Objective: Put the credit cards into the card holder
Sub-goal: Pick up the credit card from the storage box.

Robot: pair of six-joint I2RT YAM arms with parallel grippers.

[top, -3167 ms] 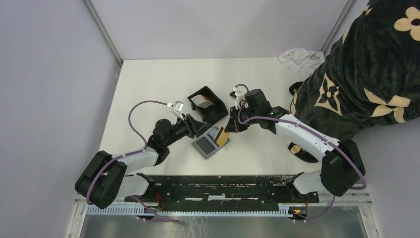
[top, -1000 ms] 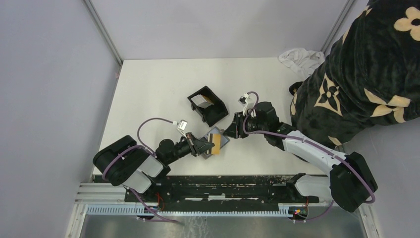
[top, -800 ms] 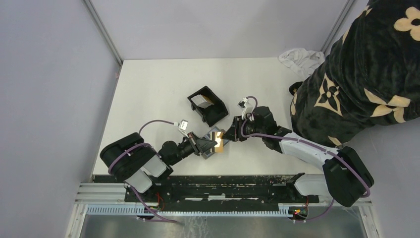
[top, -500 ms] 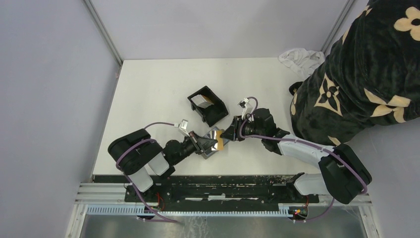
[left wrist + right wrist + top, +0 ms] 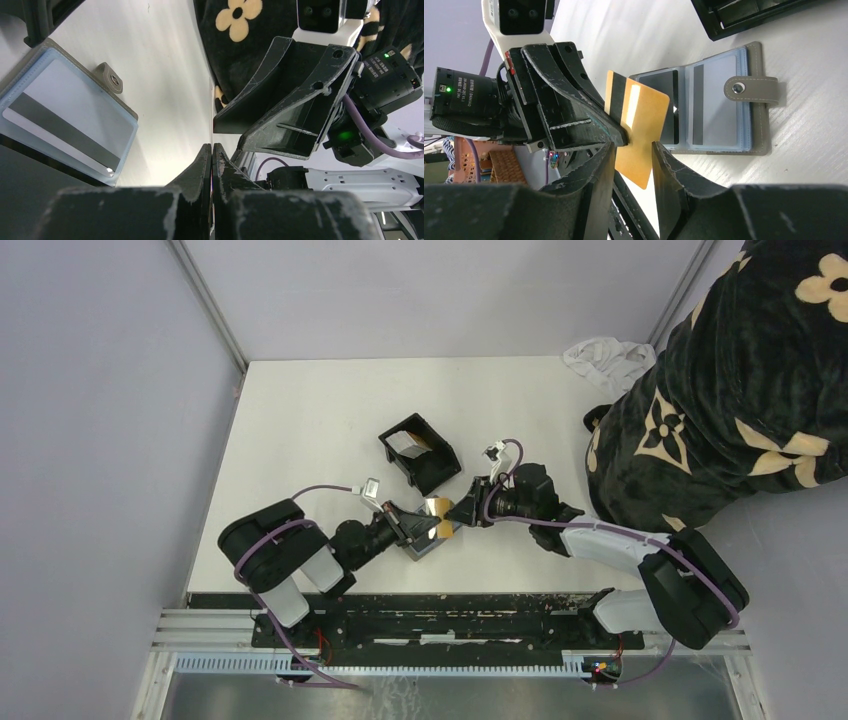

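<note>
My left gripper (image 5: 428,529) is shut on one long edge of a tan-gold credit card (image 5: 639,131) and holds it edge-up just above the table. My right gripper (image 5: 633,145) is open, and the card's free end stands in the gap just past its fingertips, touching neither. In the left wrist view only a thin sliver shows between the shut fingers of the left gripper (image 5: 211,146). The card holder (image 5: 420,452), a black open-top box, stands behind both grippers with a whitish card (image 5: 404,446) leaning inside it.
An open grey card wallet (image 5: 754,117) lies flat under the raised card, with a silver-grey card (image 5: 60,117) in its clear sleeve. A person in a black flowered garment (image 5: 730,390) fills the right side. A white cloth (image 5: 605,355) lies at the far right corner.
The left gripper has moved a little right and down and shut on the gold card. The right gripper has opened and let go of the card.
</note>
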